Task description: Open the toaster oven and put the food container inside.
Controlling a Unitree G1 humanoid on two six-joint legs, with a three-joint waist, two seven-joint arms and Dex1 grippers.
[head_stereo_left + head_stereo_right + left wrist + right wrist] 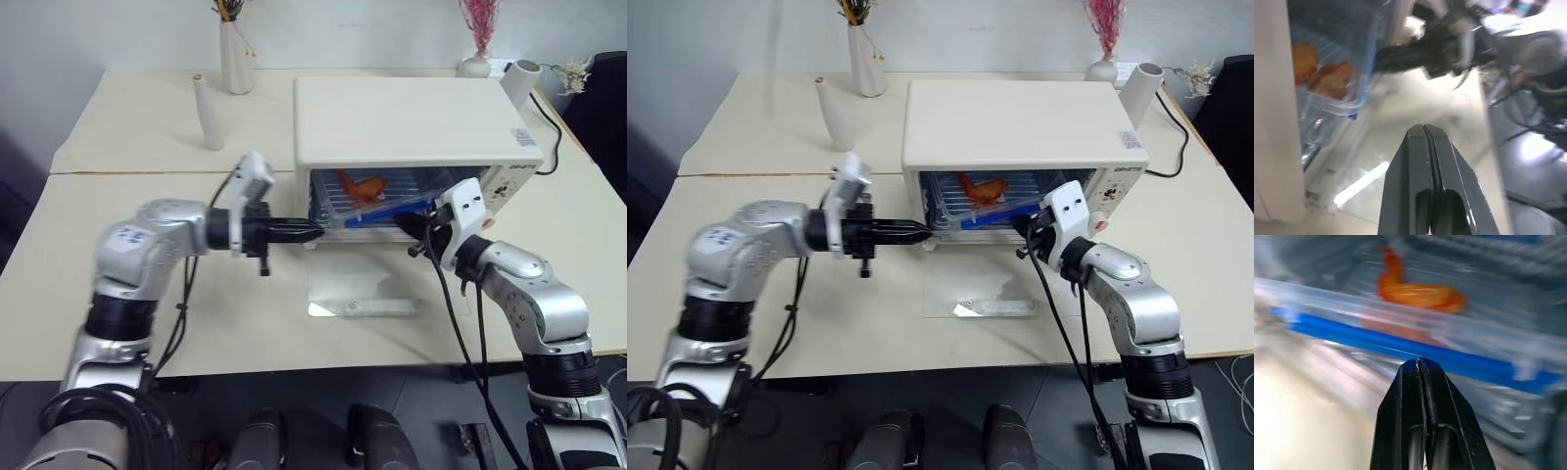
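Observation:
The cream-white toaster oven stands at the back middle of the table. Its glass door lies dropped flat in front, with the white bar handle at the near edge. Inside on the rack sits the food container, clear, with a blue clip strip and orange food. My right gripper is shut and empty, its tip right at the container's near blue edge in the oven's mouth. My left gripper is shut and empty, pointing level at the oven's front left corner, just short of it.
A white vase and a slim white bottle stand at the back left. At the back right are a pink-flower vase and a white cylinder. A black cable runs behind the oven's right side.

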